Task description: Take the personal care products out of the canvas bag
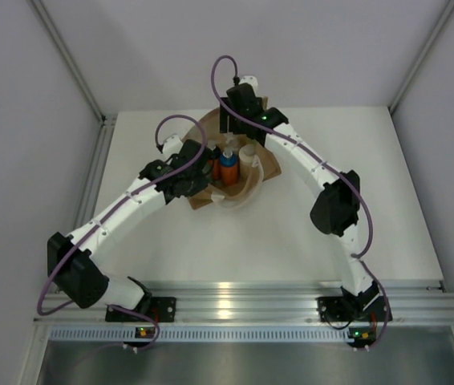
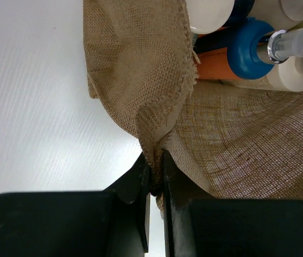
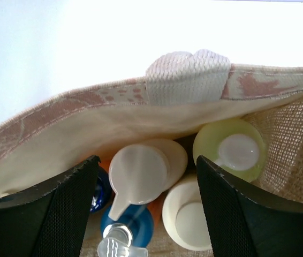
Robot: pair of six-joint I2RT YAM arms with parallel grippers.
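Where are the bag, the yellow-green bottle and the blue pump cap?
bag (image 2: 135, 69), left wrist view, on its woven outer wall.
yellow-green bottle (image 3: 237, 151), right wrist view, on its white cap.
blue cap (image 2: 250, 49), left wrist view, on its rounded side.

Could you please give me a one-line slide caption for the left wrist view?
Left gripper shut on the edge of the canvas bag, a blue-capped orange bottle visible inside.

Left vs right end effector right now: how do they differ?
The left end effector is shut; the right end effector is open. The left one pinches the rim fabric of the canvas bag; the right one grips nothing and straddles a white-capped bottle. The left one sits at the bag's outer side; the right one points into its mouth. Both are at the bag.
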